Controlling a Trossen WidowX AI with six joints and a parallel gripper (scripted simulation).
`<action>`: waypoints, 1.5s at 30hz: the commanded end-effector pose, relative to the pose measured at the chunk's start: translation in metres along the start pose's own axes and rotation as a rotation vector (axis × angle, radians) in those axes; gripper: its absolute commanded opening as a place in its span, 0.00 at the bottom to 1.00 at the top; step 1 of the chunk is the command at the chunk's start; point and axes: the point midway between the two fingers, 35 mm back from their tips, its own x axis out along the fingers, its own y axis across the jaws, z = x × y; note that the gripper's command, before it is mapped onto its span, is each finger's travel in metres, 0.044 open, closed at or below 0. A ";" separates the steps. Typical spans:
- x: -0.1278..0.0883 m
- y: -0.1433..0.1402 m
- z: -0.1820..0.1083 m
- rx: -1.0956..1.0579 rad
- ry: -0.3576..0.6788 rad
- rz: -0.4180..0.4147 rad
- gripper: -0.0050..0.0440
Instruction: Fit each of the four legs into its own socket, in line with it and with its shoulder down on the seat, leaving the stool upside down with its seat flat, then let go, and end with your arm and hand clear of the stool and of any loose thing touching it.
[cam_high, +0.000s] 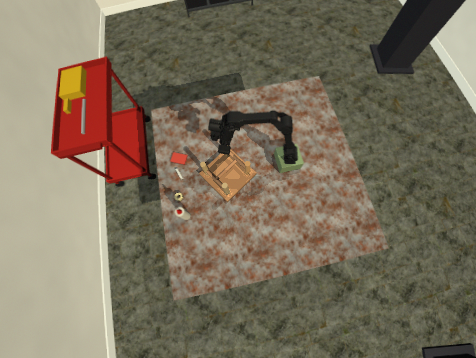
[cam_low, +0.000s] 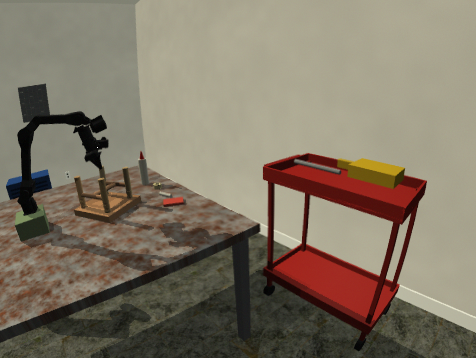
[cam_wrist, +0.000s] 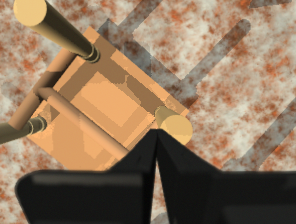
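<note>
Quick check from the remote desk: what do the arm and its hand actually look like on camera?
A slim, matte black jointed arm on a green block base. The hand is black too, its two fingers tapering to points. No cables or markings visible.

A tan wooden stool (cam_high: 231, 176) is sitting on the rust-mottled desk (cam_high: 280, 240); the red cart (cam_low: 270, 173) is carrying a yellow block (cam_low: 376, 172)
</note>
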 end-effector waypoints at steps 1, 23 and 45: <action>-0.003 -0.021 -0.006 0.055 0.010 -0.019 0.10; 0.032 -0.021 -0.016 0.055 0.010 -0.019 0.10; 0.047 -0.022 -0.020 0.055 0.010 -0.019 0.10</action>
